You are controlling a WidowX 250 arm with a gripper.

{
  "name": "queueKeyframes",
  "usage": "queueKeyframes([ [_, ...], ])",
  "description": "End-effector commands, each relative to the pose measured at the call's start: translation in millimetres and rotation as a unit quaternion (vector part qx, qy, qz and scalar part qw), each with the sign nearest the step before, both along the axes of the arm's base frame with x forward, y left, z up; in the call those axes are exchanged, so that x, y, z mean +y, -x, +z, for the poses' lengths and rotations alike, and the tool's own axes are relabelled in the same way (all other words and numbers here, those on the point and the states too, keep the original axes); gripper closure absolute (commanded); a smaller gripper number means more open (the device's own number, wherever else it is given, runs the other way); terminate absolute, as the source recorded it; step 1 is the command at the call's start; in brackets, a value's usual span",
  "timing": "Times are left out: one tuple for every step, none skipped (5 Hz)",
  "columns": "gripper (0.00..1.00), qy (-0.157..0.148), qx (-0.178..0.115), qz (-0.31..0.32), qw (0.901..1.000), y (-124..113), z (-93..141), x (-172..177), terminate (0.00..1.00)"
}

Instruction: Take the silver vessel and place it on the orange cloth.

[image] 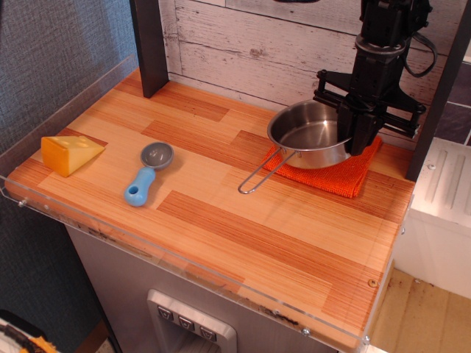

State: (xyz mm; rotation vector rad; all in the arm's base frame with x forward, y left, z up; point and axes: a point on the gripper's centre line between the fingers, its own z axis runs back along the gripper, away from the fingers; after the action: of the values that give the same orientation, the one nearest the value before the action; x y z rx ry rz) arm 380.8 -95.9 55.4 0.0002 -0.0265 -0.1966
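The silver vessel (309,136) is a round shiny steel pan with a thin wire loop handle pointing down-left over the table. It sits low over the orange cloth (340,175); I cannot tell whether it touches the cloth. The cloth lies flat at the back right and is mostly covered by the pan. My black gripper (358,138) comes down from above and is shut on the pan's right rim.
A yellow cheese wedge (68,153) lies at the left edge. A grey scoop with a light blue handle (147,173) lies left of centre. A dark post (149,44) stands at the back left. A clear low wall (184,265) runs along the table's front and left.
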Motion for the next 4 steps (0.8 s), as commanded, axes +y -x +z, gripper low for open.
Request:
queueKeyframes([
  [0.00,0.023,-0.023,-0.001,0.9995,2.5,7.0,-6.8,0.00],
  [0.00,0.047,-0.038,0.006,0.9981,5.5,19.4,-3.3,0.00],
  [0.00,0.081,-0.047,0.022,0.9953,23.9,42.9,5.5,0.00],
  [0.00,0.094,-0.036,0.051,0.9936,59.0,69.8,29.5,0.00],
])
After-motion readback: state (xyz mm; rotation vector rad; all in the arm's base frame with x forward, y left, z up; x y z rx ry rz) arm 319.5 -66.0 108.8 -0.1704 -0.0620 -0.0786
